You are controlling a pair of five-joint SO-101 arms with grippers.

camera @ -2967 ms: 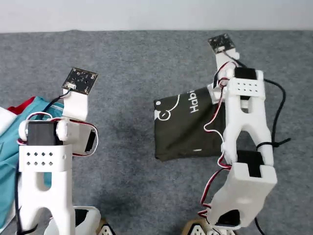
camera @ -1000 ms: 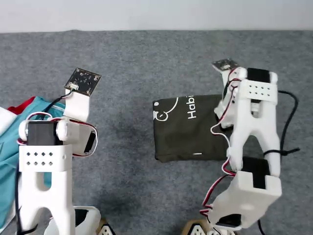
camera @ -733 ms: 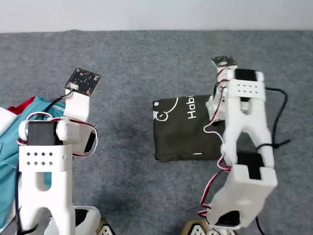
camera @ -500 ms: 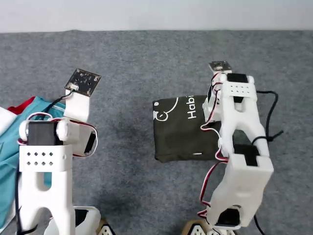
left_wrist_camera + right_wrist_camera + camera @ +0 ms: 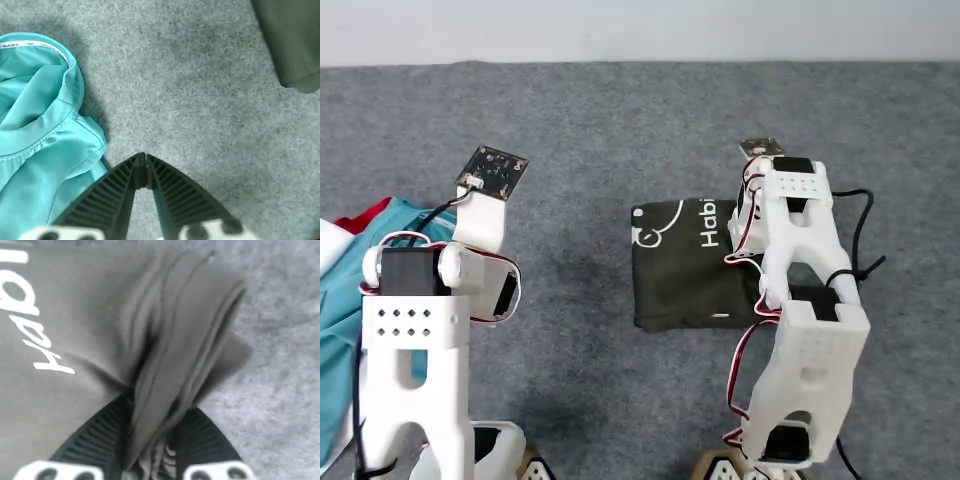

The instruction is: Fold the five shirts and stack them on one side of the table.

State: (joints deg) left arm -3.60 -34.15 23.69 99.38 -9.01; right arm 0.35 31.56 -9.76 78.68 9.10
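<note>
Grey fabric covers the worktop [image 5: 580, 130]. A folded dark shirt [image 5: 685, 270] lies just toward 3 o'clock from the centre. The right tool [image 5: 155, 412] pinches a bunched fold on that shirt's 3 o'clock side. A teal shirt [image 5: 335, 300] lies rumpled at the 9 o'clock edge, with red cloth [image 5: 365, 215] touching it at 12 o'clock. The left tool [image 5: 145, 160], pressed together, sits over bare worktop just beside the teal shirt.

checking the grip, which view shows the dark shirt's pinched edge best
Right wrist view: the right pincer is shut on the bunched edge of the folded dark olive fabric shirt. The high view shows it partly under that arm; the left wrist view, one corner.
</note>
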